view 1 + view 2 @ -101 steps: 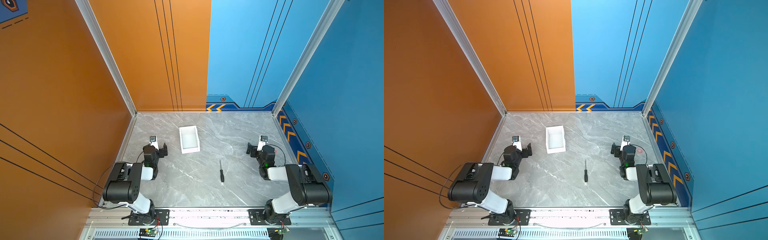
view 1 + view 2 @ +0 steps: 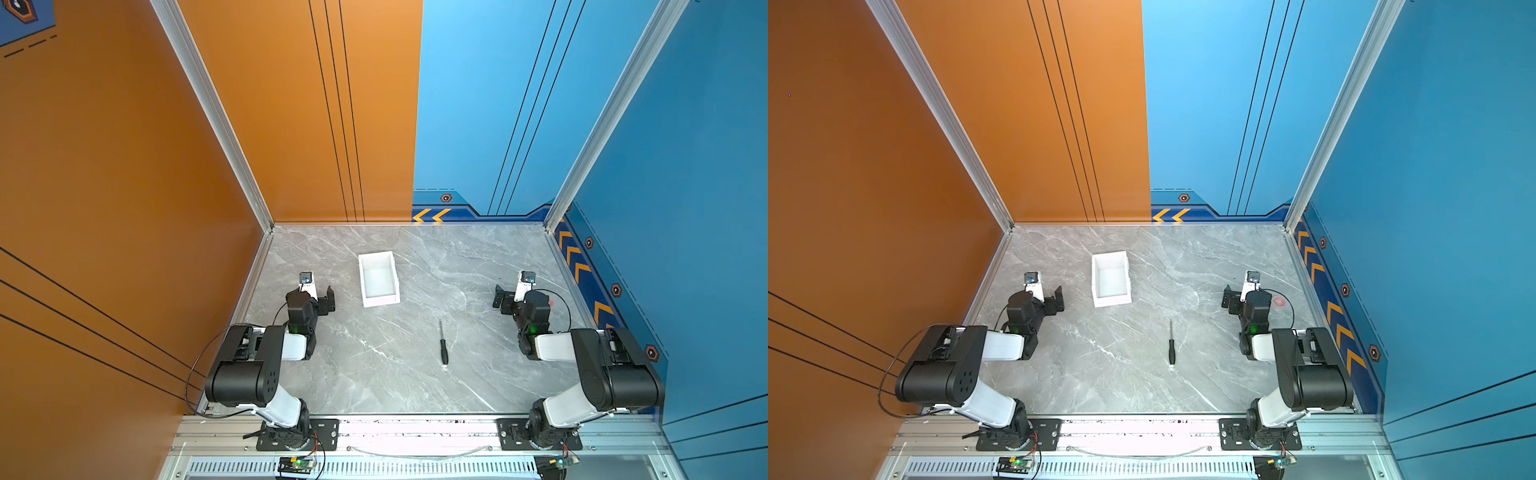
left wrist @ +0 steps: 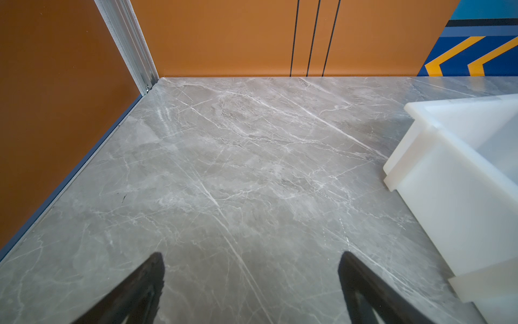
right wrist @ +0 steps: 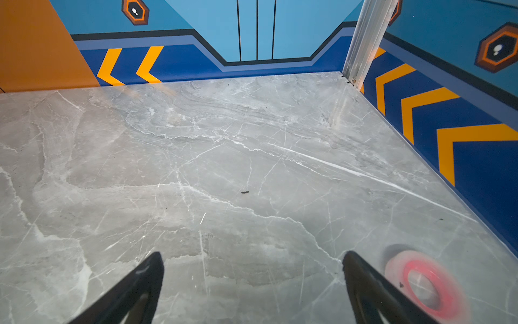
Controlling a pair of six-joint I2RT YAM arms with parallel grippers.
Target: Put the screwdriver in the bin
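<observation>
Lab robot cell: panel walls (image 2: 124,166), marble tabletop (image 2: 374,374), aluminium frame (image 2: 209,104).

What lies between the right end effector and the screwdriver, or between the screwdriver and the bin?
Nothing visible: only bare tabletop separates the right end effector from the screwdriver, and the screwdriver from the bin.

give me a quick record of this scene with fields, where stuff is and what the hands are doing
screwdriver: flat on the table, right of middle, handle toward the robot
bin: looks empty, farther back and left of the screwdriver, apart from it
left hand: open, holding nothing, beside the bin
right hand: open, holding nothing, blurred pink ring beside it
task state: screwdriver not yet in bin
</observation>
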